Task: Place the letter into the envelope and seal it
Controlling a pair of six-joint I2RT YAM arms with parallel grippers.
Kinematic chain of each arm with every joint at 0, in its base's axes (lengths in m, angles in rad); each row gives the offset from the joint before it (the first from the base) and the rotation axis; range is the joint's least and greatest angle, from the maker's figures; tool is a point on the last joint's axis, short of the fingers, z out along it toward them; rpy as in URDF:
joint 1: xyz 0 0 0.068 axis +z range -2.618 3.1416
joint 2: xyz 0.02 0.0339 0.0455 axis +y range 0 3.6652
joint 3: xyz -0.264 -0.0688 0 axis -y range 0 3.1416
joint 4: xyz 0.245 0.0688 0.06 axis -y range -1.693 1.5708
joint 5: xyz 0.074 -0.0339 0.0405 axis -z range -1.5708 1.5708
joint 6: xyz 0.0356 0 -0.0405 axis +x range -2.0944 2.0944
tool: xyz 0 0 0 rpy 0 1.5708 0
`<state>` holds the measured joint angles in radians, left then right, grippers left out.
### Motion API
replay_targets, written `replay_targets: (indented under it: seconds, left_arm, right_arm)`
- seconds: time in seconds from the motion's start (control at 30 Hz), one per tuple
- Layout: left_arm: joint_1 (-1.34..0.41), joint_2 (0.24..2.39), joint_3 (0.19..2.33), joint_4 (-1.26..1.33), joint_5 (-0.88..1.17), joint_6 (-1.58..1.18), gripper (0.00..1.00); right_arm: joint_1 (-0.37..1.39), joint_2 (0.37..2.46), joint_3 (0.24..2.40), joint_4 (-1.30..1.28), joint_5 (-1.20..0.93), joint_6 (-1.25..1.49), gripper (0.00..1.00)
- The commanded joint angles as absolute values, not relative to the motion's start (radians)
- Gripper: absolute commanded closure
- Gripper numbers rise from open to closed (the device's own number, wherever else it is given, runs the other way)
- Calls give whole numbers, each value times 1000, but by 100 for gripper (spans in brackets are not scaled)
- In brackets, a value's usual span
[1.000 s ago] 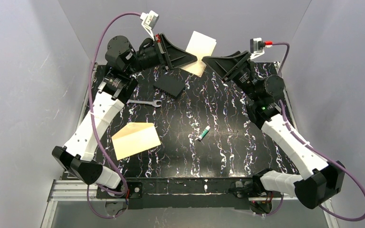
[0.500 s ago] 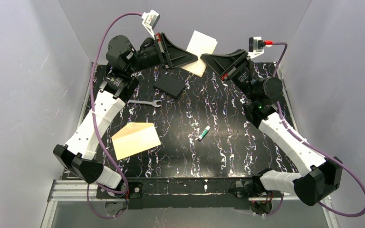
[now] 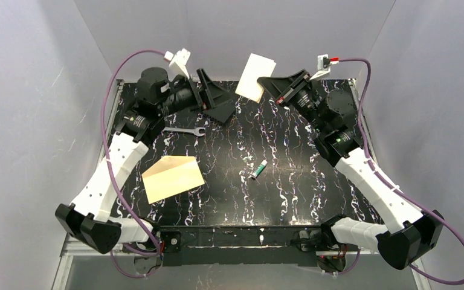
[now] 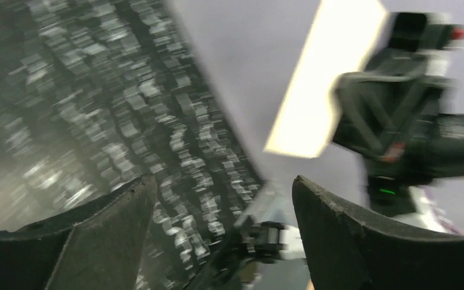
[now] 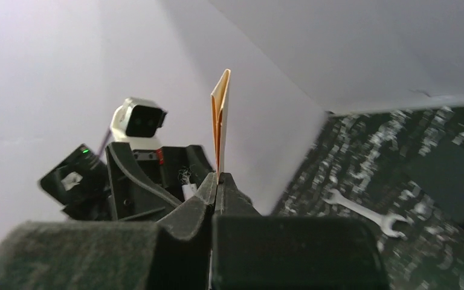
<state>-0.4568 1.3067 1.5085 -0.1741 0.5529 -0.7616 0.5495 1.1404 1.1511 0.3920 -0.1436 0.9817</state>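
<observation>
The cream-white letter (image 3: 255,77) hangs in the air at the back of the table, pinched by its lower right edge in my right gripper (image 3: 263,82), which is shut on it. From the right wrist the letter (image 5: 220,121) stands edge-on above the closed jaws of the right gripper (image 5: 217,179), tan between its layers. My left gripper (image 3: 225,106) is open and apart from the letter, high over the table to its left. Its wrist view shows wide-apart jaws of the left gripper (image 4: 223,193) and the letter (image 4: 329,78) beyond. The tan envelope (image 3: 173,179) lies flat at the front left.
A silver wrench (image 3: 183,130) lies left of centre, also in the right wrist view as the wrench (image 5: 362,211). A small green-and-white tube (image 3: 259,170) lies mid-table. A black flat square sits mostly hidden under the left gripper. Grey walls close in on three sides.
The right gripper closed on the letter and holds it up. The left gripper let go, opened and drew back to the left and down.
</observation>
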Motion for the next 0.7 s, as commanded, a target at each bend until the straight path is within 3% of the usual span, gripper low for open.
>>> replay_targets:
  seconds: [0.0,0.13,0.27,0.67]
  left_arm:
    - [-440,1220,1382,-674,122,-572,17]
    - [-425,1111,1167,-886,-74,-676,14]
    - [-391,979,920,-914,-86,-822,16]
    - [-188,1023,579,-614,-50,-959,14]
  right_arm:
    - [548,1145,1141,114,-52,828,99]
    - [548,1175,1053,94,-78,828,99]
    - [549,1219,1001,114,-104,832,99]
    - [550,1349,1019,154,-170,825,99]
